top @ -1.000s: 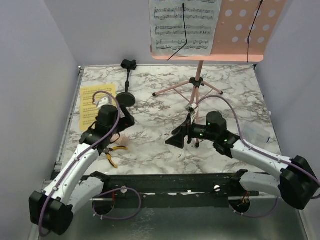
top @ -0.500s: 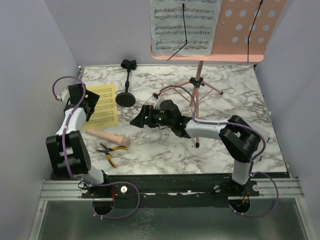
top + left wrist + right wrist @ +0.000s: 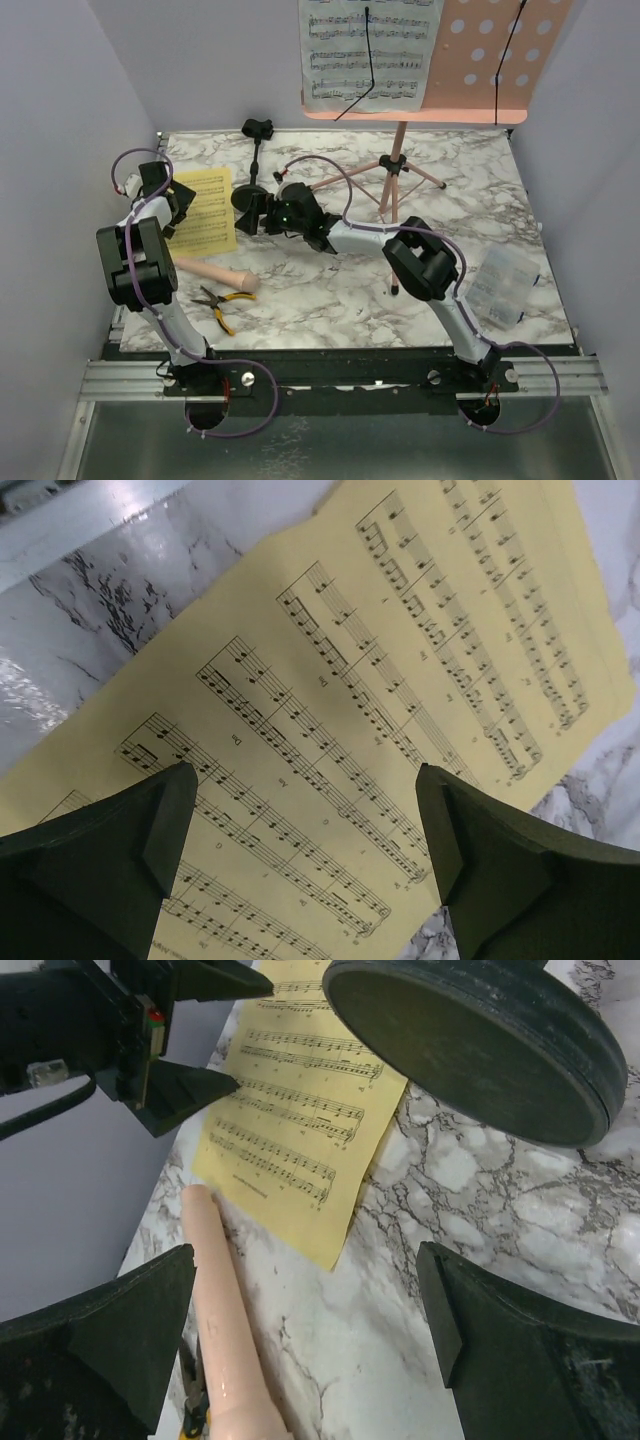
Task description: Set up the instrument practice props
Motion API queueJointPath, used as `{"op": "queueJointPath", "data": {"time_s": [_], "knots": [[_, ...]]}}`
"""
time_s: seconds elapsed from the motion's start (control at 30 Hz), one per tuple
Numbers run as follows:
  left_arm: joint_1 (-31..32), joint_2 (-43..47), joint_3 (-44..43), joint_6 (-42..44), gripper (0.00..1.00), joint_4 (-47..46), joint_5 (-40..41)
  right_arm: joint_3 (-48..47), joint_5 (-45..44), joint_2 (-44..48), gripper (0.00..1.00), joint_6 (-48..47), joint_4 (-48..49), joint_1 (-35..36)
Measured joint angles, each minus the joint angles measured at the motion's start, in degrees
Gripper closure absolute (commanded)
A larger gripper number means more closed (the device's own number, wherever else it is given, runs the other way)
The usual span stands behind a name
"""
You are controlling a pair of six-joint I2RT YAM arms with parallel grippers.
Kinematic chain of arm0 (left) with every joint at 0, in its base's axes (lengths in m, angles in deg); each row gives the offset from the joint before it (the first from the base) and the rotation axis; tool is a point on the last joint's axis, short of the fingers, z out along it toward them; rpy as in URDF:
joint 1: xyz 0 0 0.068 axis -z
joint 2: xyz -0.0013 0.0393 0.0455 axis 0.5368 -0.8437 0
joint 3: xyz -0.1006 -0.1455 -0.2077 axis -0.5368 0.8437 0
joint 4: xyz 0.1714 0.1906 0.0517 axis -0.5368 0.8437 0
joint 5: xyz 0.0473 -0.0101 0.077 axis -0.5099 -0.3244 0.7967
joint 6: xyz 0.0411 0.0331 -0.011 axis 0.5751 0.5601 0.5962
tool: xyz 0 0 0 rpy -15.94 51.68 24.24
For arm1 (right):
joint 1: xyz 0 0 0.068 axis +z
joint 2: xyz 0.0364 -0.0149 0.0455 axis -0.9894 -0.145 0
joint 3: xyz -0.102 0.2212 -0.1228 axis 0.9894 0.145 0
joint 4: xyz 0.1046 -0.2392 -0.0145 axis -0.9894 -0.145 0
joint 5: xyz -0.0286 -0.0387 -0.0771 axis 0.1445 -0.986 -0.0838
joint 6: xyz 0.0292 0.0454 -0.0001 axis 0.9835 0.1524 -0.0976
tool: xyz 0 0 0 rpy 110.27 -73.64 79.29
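Observation:
The pink perforated stand desk (image 3: 485, 60) holds a white music page (image 3: 365, 50) on its pink tripod pole (image 3: 395, 165). A yellow music page (image 3: 205, 215) lies flat at the table's left. My left gripper (image 3: 177, 198) is open just above it; the page (image 3: 400, 670) fills the left wrist view between the jaws (image 3: 305, 820). The beige microphone (image 3: 215, 272) lies near the page. My right gripper (image 3: 250, 215) is open and empty beside the black mic stand's round base (image 3: 480, 1040), over bare marble (image 3: 305, 1320) with the microphone (image 3: 225, 1310) by its left finger.
Yellow-handled pliers (image 3: 222, 300) lie in front of the microphone. A clear plastic box (image 3: 505, 285) sits at the right front. The mic stand's clip (image 3: 258, 128) rises at the back. Grey walls close the table's left, back and right.
My left arm swung from the microphone out to the yellow page at far left. My right arm stretched from the tripod pole leftward to the mic stand base, uncovering the plastic box.

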Motion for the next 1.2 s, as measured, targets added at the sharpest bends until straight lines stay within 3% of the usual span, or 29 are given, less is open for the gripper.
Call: {"op": "queueJointPath", "data": {"time_s": [0.23,0.5,0.57,1.2], "knots": [[-0.72,-4.74,-2.25,-4.13,0.01,0.72,-4.83,-8.07,0.02,-6.75,0.09,-0.37,-2.95,0.0],[-1.22,-3.61,-0.55,-8.7,0.01,1.36,-6.54,-7.52,-0.24,-8.57,0.11,0.42,-3.17,0.0],[-1.05,-1.64,1.81,-9.38,0.01,1.55,-6.73,-7.52,-0.31,-8.57,0.18,0.44,-3.21,0.0],[2.71,2.82,9.6,-8.66,0.01,-2.43,-9.22,-6.27,6.97,-8.11,0.18,5.64,-4.09,-1.9]]}}
